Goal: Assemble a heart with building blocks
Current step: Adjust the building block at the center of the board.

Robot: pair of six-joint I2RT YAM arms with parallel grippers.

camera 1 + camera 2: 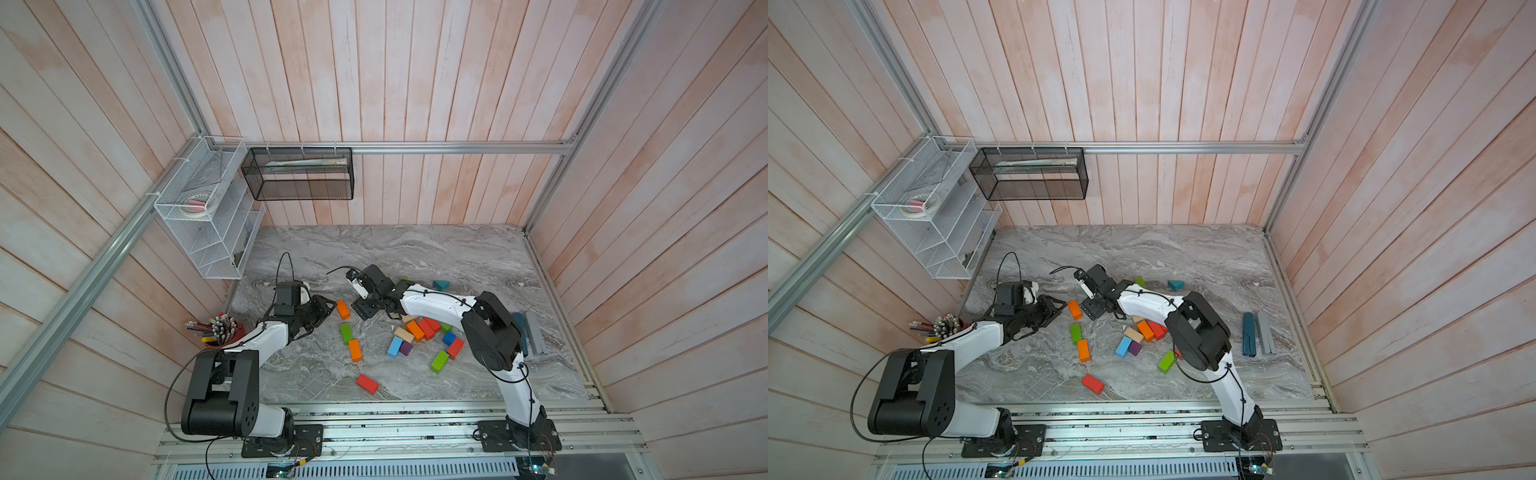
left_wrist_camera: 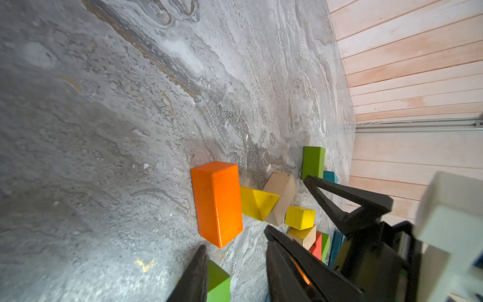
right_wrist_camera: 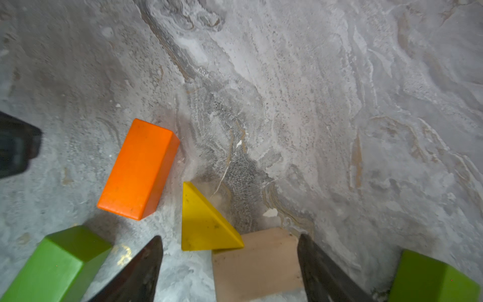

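On the marble table (image 1: 457,257), the building blocks (image 1: 419,328) lay mostly heaped under the right arm, with a loose line of bricks nearer the left arm. The orange brick (image 3: 138,167) headed that line, between the two arms, its long axis running roughly away from the robot. The left gripper (image 2: 234,238) sat just beside it, jaws narrowly parted and empty. The right gripper (image 3: 230,236) hung with its jaws spread wide over the tan block (image 3: 258,264), which lay in their gap, ungripped as far as I could tell. Just past the fingertips the yellow wedge (image 3: 203,222) lay against that block, so the right arm looked the nearer for either piece.
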